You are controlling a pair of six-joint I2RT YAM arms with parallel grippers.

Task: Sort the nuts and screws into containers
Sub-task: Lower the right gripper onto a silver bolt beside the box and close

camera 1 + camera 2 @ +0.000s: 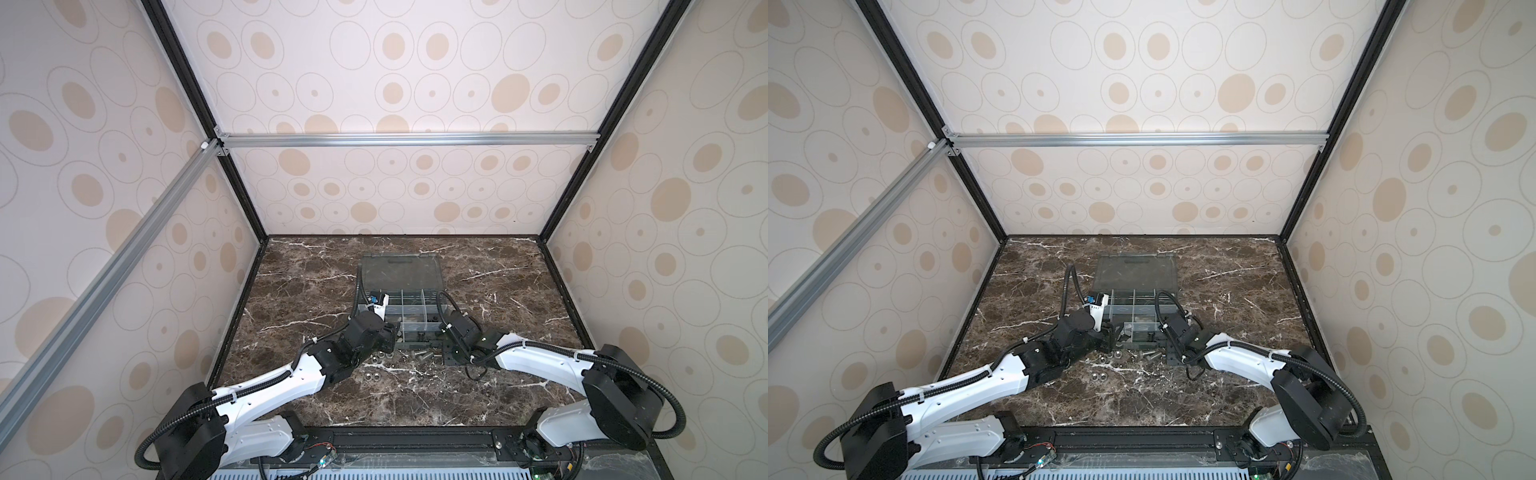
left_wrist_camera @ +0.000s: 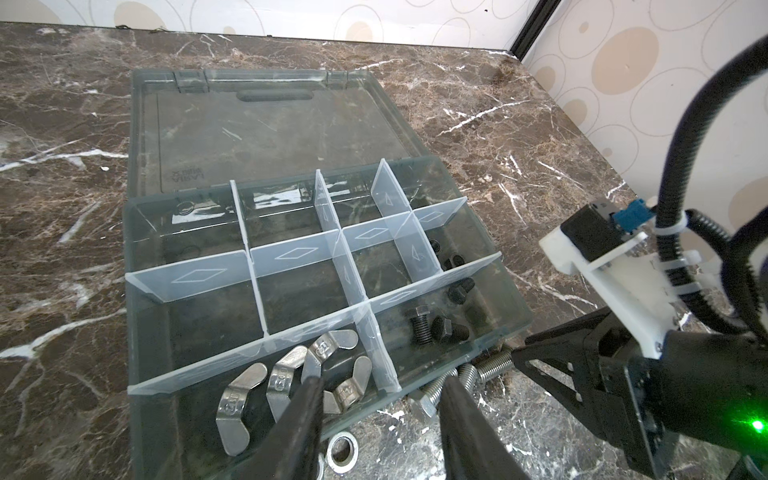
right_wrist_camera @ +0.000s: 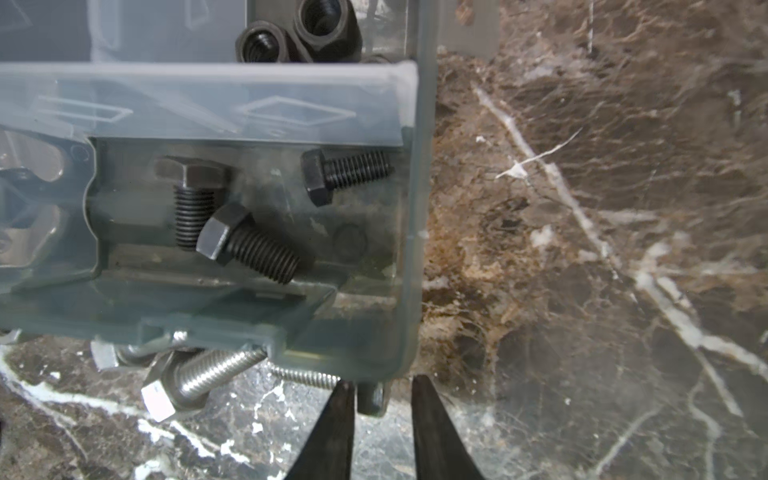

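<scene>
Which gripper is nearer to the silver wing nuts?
Left. The left gripper hangs at the front wall of the box, one finger over the wing nuts; the right gripper is outside it, at its front right corner.

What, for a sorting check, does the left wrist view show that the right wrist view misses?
Only left wrist: wing nuts seen clearly in a front compartment, a washer on the table, the open lid, the open left gripper. Only right wrist: a small dark piece between the right gripper's narrowly parted fingertips, by the box corner. Both: black bolts in the corner compartment, silver bolts on the table against the box.
</scene>
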